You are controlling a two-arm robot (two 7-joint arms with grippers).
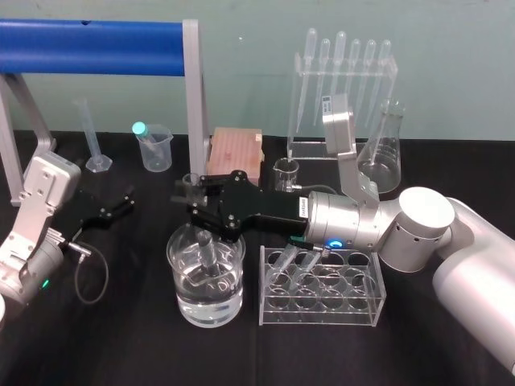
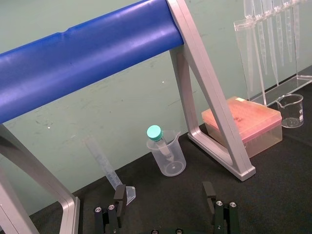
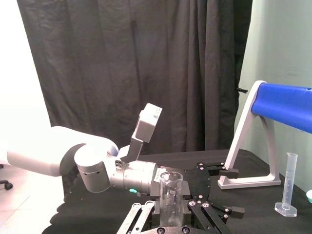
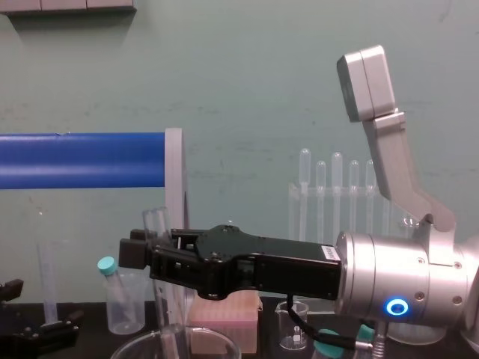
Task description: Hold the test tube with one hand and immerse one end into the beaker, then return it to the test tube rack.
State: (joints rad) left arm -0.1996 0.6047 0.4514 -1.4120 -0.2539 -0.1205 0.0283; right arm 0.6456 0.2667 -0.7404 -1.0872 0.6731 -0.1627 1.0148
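My right claw point(image 1: 201, 207) is clenched on the test tube point(image 1: 210, 251), one finger on each side of the glass, as I see well from the right wrist view point(image 3: 170, 194). The tube stands almost upright, a little tilted, with its open rim above the claw. Its lower end goes down inside the beaker point(image 1: 175, 256), which has water in its lower part. The end is at the water, but how deep it sits I cannot tell. In the chest view the claw point(image 4: 161, 263) holds the tube point(image 4: 157, 224) just over the broad rim of the beaker point(image 4: 142, 348). The beaker stands on the black table point(image 1: 121, 346), near me and a little left of the middle. Just to the right of it is the clear test tube rack point(image 1: 322, 301), with some short tubes leaning in its far row. Farther back I see a pink box point(image 1: 236, 154), a small glass beaker point(image 1: 286, 173), a conical flask point(image 1: 386, 157) and a stand of pipettes point(image 1: 342, 88). At the far left are a plastic beaker point(image 1: 155, 149) with a teal-capped tube in it and a graduated cylinder point(image 1: 90, 137), behind a frame with a blue bar point(image 1: 88, 47). My left claw point(image 1: 113, 207) is released, its fingers spread, and it is low at the table on the left, well apart from the beaker.
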